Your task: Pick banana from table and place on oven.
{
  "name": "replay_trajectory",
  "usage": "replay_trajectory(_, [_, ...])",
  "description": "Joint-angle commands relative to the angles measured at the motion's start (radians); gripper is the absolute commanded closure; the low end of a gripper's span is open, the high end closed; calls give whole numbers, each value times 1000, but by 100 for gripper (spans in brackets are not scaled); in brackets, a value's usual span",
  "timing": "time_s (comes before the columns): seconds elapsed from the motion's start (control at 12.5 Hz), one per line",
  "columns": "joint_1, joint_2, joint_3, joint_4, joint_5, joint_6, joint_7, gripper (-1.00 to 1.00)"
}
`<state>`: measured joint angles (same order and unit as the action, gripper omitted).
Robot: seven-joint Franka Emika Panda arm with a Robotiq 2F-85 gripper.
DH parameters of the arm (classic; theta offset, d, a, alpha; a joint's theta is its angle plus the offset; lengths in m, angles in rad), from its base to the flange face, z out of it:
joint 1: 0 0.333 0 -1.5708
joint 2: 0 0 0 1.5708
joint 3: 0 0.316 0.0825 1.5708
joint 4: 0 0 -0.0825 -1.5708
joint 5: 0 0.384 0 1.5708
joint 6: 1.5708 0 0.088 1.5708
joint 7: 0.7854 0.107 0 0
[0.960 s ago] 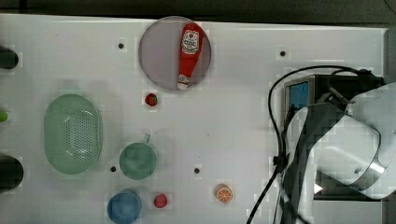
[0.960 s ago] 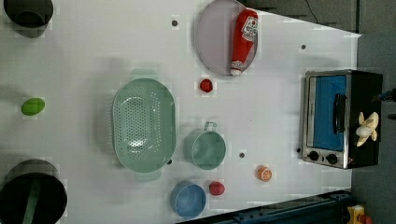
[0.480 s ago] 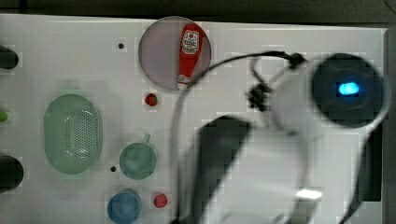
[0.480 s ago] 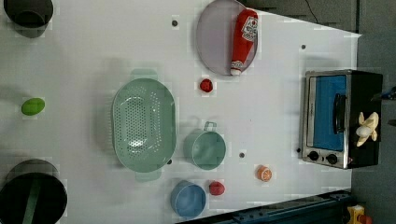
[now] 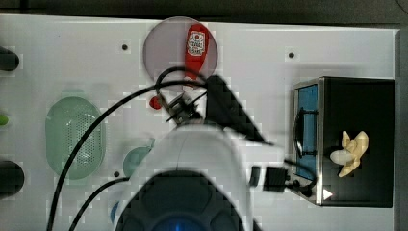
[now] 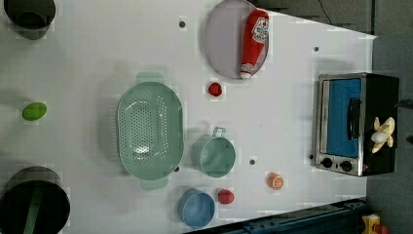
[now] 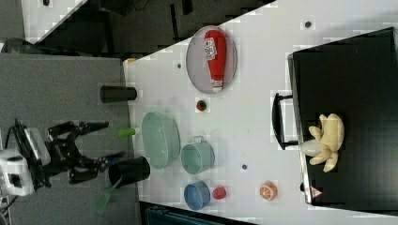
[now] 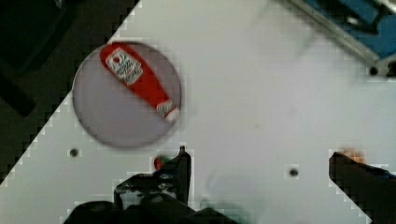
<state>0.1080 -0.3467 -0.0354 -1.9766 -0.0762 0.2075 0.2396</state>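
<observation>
White bench: my claw hangs above it, fingers spread wide, empty. Ketchup bottle on grey plate nearby. Banana lies on the oven top, well apart.

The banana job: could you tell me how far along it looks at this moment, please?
Done: the banana already lies on the black top of the oven, off the table; the left view and right view show the same. In hand: nothing. The gripper is open and empty, high above the table in the right view, well apart from the oven. Left: nothing of the placing itself, as far as the pictures show.
</observation>
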Motion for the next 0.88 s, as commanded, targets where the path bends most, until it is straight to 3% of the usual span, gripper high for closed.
replay_trajectory(0.08, [-51, 4, -59, -55, -2, -16, 55, -100])
replay_trajectory(0.88, [-52, -34, -66, -91, -1, -28, -3, -100])
